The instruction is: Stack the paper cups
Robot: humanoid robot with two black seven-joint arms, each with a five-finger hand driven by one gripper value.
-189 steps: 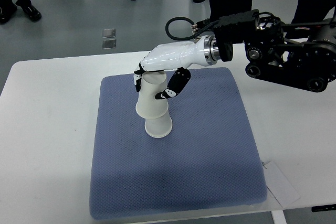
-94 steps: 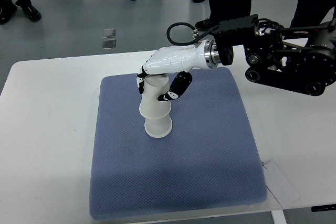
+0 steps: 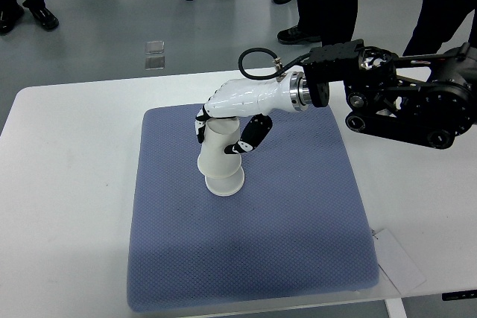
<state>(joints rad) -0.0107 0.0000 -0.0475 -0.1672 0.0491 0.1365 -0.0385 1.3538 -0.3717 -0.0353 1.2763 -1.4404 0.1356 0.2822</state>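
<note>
The right hand (image 3: 227, 121) gripped the top cup (image 3: 218, 150). It sat over another cup (image 3: 225, 182) on the blue mat (image 3: 246, 258). Most of the lower cup was hidden.

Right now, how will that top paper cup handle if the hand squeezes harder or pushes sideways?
The upper paper cup is probably thin-walled, so the right hand could crush it. It sits tilted on the lower paper cup; the stack likely tips if pushed, looking light on the soft blue pad.

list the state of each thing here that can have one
right hand: fingers closed around the upper paper cup
upper paper cup: upside down, tilted, held, sitting over the lower one
lower paper cup: upside down on the blue pad, mostly covered
blue pad: lying flat on the white table
left hand: not in view
</note>
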